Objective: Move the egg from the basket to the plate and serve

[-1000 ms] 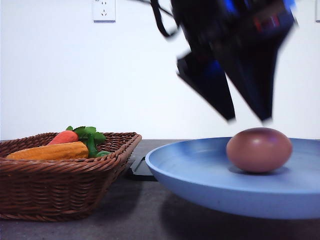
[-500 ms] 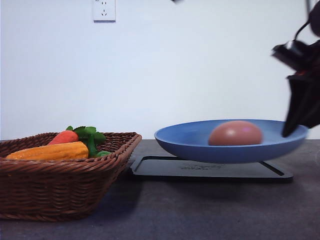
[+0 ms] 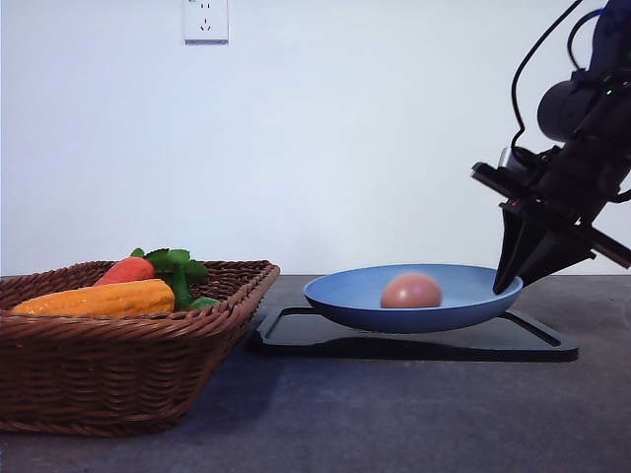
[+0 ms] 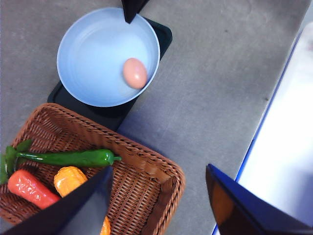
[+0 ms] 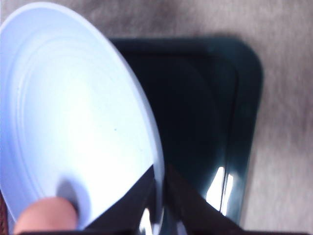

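Note:
The brown-pink egg [image 3: 411, 291] lies inside the light blue plate [image 3: 345, 296]. My right gripper [image 3: 505, 286] is shut on the plate's right rim and holds it just above the black tray [image 3: 532, 341]. In the right wrist view the gripper [image 5: 160, 182] pinches the plate [image 5: 73, 107] at its rim, with the egg [image 5: 46, 216] well to the left of the fingers. The left wrist view looks down on the plate [image 4: 88, 58] and egg [image 4: 135, 73], and on the wicker basket [image 4: 146, 169]. My left gripper [image 4: 159, 205] hangs open high over the basket's corner, holding nothing.
The basket [image 3: 118, 365] at the front left holds an orange corn cob [image 3: 99, 298], a carrot [image 3: 125, 270] and a green pepper [image 4: 73, 157]. The tray [image 4: 162, 33] sits behind the basket on the grey table. A white wall with a socket [image 3: 205, 20] stands behind.
The plate with the egg, held by my right gripper, has moved away from the camera and down to just above the black tray. The basket has not moved.

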Motion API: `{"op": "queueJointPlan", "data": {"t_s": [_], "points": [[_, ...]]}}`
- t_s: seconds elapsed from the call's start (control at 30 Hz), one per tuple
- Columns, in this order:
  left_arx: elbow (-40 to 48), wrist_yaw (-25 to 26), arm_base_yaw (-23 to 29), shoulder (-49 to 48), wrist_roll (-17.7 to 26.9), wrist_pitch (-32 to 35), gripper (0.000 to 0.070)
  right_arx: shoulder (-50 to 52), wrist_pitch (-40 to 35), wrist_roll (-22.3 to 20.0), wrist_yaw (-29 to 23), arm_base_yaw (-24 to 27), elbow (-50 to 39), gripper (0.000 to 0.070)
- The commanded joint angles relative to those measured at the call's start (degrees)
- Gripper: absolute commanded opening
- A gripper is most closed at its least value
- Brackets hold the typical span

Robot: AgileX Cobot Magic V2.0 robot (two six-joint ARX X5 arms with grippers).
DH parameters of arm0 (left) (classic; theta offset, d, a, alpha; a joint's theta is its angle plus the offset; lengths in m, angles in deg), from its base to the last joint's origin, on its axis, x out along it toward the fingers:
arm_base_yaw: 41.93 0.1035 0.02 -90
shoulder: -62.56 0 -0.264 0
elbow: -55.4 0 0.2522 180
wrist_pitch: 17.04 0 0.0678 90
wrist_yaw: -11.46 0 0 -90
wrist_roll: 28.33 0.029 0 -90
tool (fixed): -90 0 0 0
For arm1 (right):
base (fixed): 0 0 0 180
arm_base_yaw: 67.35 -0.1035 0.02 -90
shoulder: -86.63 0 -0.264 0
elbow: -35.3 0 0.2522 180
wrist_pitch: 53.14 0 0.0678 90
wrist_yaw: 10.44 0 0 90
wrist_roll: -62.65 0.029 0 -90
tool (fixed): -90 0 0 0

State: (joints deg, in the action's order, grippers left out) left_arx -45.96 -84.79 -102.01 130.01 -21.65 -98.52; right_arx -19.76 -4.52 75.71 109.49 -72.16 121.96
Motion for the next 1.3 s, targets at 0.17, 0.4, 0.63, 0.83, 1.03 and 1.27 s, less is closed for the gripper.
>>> {"op": "queueJointPlan", "data": {"t_s": [0.17,0.4,0.63,0.83,1.03,1.27], "points": [[-1.0,-0.3,-0.5,-1.6,-1.8,-0.4,0.0373,-2.6,-0.3,-0.6,0.0,0.6,1.4,0.0128],[-1.0,-0.3,-0.5,-1.4,-1.8,-0.4,0.0354,-2.5,-0.3,-0.8,0.1,1.2,1.5,0.0219],[-1.0,-0.4,0.3,-1.4,-1.6,0.1,0.0354,-0.3,4.0,-3.1,0.1,3.9,4.8,0.0219],[-1.0,-3.6,2.7,0.3,-1.3,1.5,0.0228,7.1,9.6,-5.5,0.2,6.0,7.9,0.0127],[-0.9,-4.9,8.7,4.3,2.2,3.6,0.0005,16.9,14.8,-9.7,-0.8,4.8,7.6,0.0000],[3.0,-2.4,20.6,6.5,2.8,10.3,0.0000,27.4,16.3,-10.7,-11.9,-2.8,5.6,0.0000]]}}
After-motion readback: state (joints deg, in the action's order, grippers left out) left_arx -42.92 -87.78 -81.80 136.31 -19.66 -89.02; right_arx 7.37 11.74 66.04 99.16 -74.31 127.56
